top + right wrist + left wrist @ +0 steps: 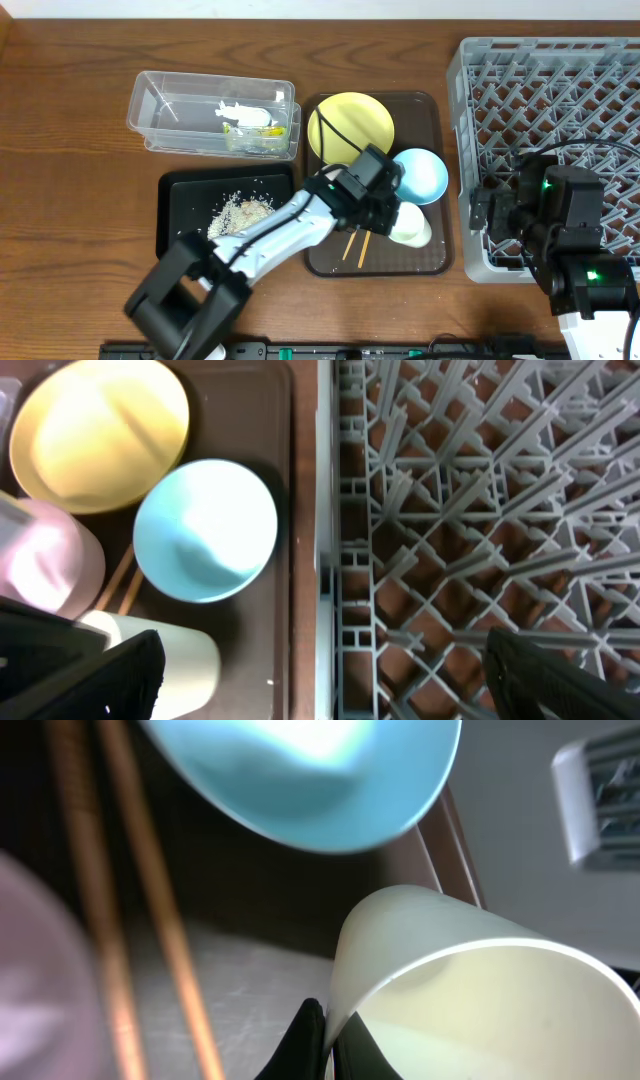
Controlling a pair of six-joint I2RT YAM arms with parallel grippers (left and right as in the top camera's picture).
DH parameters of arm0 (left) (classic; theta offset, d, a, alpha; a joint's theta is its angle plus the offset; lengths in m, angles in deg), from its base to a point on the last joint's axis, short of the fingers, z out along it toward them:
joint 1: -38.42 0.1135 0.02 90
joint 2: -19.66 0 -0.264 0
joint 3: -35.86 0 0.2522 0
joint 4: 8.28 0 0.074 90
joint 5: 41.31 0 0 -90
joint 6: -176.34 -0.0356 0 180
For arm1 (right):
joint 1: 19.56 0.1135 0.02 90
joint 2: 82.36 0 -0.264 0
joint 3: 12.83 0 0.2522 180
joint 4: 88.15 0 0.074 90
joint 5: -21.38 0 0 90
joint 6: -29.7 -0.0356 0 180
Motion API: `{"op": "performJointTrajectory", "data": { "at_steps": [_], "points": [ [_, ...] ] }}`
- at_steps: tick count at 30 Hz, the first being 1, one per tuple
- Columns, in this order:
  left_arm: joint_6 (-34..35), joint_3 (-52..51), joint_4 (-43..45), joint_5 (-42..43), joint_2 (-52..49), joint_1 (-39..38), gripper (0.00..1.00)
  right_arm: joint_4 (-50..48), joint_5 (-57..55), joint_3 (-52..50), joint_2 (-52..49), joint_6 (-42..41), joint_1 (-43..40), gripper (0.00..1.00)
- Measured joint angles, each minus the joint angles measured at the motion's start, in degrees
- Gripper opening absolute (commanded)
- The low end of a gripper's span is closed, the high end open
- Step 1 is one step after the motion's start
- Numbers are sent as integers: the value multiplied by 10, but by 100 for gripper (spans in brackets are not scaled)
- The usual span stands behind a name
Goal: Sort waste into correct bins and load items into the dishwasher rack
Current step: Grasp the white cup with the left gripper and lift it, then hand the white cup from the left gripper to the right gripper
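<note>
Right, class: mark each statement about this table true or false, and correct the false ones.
The rice lies in the black tray. True.
The right gripper is open, at the grey rack's edge. True.
The yellow plate sits in the grey rack. False: the yellow plate is on the brown tray.
The wrapper scraps are in the clear tub. True.
The blue bowl is upside down. False: the blue bowl stands upright.

You see: grey rack (560, 80) at right edge; yellow plate (350, 125), blue bowl (422, 175), tipped white cup (412, 226), chopsticks (357, 250) at centre; rice (243, 212) in black tray (180, 200); wrappers (255, 122) in clear tub (160, 105).
</note>
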Motion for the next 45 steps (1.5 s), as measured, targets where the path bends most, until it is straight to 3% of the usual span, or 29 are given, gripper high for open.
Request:
{"op": "performJointTrajectory", "data": {
  "at_steps": [7, 11, 16, 20, 25, 33, 42, 45],
  "points": [
    [7, -1, 5, 4, 127, 106, 6, -58, 18, 1, -10, 2, 0, 99],
    [65, 0, 19, 21, 164, 196, 6, -66, 110, 2, -49, 20, 0, 99],
    [136, 0, 94, 175, 127, 268, 7, -78, 303, 2, -124, 77, 0, 96],
    [175, 0, 137, 323, 90, 272, 6, -122, 435, 2, -183, 116, 0, 96],
    [200, 0, 146, 431, 76, 269, 6, -223, 575, 2, -243, 149, 0, 96],
    [217, 0, 149, 492, 76, 269, 6, -371, 769, 3, -281, 167, 0, 88],
    [237, 0, 150, 520, 76, 256, 6, -398, 820, 3, -284, 167, -3, 85],
    [245, 0, 150, 520, 76, 244, 6, -399, 820, 3, -284, 164, -3, 80]
  ]
}}
